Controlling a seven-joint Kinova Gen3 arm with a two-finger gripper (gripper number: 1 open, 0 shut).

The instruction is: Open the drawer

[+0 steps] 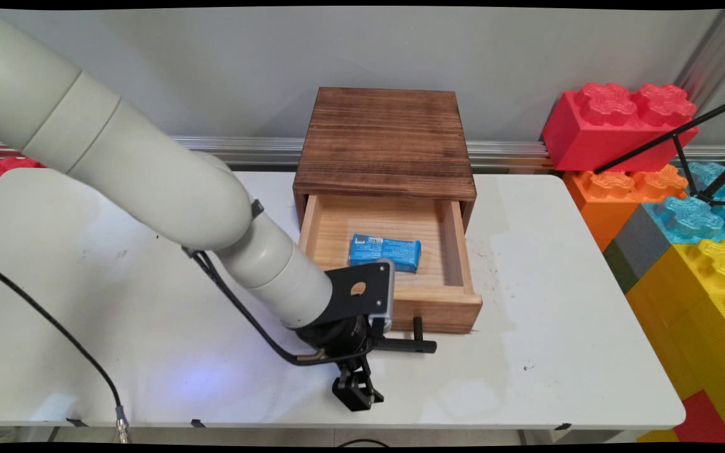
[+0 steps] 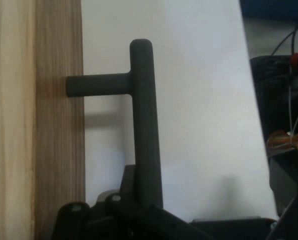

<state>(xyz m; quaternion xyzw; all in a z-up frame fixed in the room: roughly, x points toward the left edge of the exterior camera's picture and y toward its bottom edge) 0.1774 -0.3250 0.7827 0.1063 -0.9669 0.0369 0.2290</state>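
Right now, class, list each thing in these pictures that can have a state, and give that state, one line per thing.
Drawer: pulled open from the wooden box.
Blue packet: lying flat inside the drawer.
Drawer handle: black bar, partly hidden behind the gripper's wrist.
Gripper: low at the drawer front, beside the handle; fingers' state not discernible.
Toy bricks: stacked to the right of the table.

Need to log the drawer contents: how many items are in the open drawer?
1: a blue packet lying near the front of the open drawer. The arm covers the drawer's front left corner, so something could be hidden there.
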